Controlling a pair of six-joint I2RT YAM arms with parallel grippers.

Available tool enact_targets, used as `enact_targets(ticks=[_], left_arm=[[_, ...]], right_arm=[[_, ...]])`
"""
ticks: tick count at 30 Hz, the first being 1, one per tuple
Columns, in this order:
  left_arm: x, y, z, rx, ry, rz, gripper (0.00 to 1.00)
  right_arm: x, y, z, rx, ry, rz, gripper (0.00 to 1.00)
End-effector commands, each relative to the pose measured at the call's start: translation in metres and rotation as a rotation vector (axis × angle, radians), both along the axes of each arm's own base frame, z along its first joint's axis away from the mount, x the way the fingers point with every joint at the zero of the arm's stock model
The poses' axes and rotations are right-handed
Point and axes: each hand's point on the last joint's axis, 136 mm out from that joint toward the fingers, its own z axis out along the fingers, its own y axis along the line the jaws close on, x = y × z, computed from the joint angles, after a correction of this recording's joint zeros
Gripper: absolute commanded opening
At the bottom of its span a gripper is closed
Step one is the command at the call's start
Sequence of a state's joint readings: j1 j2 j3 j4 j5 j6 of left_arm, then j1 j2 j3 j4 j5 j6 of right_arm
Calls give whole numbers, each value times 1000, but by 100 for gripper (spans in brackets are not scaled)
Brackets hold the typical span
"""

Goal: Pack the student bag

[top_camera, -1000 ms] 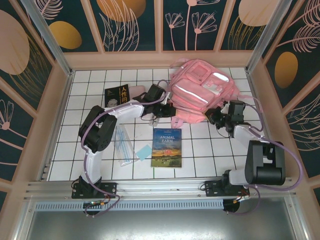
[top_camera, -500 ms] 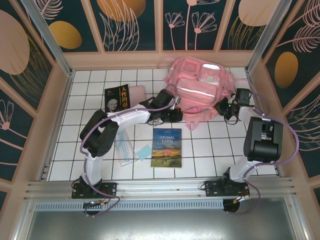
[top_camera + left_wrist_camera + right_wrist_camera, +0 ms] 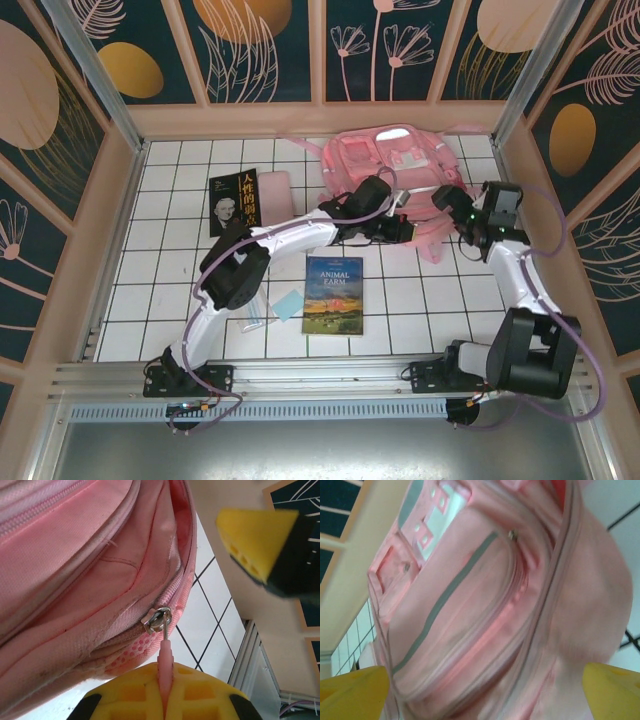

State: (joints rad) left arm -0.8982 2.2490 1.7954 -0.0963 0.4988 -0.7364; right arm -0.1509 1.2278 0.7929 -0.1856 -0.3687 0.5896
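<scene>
The student bag (image 3: 392,158), a soft pink backpack with pale stripes, stands tilted at the back of the table. My left gripper (image 3: 404,228) is at its near side. In the left wrist view this gripper (image 3: 167,690) is shut on the pink zipper pull (image 3: 165,660), which hangs from a metal slider (image 3: 159,618) on the bag (image 3: 75,565). My right gripper (image 3: 449,203) is at the bag's right side. Its yellow fingers (image 3: 350,692) are spread wide, so it is open (image 3: 482,700), and the bag (image 3: 485,605) lies close between and beyond them, blurred.
An "Animal Farm" book (image 3: 333,294) lies near the middle of the table. A black book (image 3: 234,200) and a small flat pink case (image 3: 275,185) lie at the back left. A blue note (image 3: 287,304) and a clear sleeve (image 3: 256,318) sit by the left arm. Wooden walls enclose the table.
The bag has stayed about where it was. My left gripper moved right along it with the zipper pull. The right gripper swung toward the back and opened wide.
</scene>
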Motion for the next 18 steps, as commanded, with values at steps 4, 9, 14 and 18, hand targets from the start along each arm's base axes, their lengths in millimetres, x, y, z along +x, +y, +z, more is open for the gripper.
enact_targets(ticks=[4, 9, 14, 18], left_arm=[[5, -10, 24, -88, -34, -19, 0], [-4, 4, 23, -78, -41, -11, 0], [-15, 21, 0, -19, -7, -6, 0], [-8, 64, -43, 98, 47, 83, 0]], right_arm=[[-22, 35, -33, 273, 73, 23, 96], [-1, 63, -52, 350, 89, 56, 75], [11, 61, -61, 334, 84, 41, 0], [9, 46, -50, 268, 57, 17, 0]])
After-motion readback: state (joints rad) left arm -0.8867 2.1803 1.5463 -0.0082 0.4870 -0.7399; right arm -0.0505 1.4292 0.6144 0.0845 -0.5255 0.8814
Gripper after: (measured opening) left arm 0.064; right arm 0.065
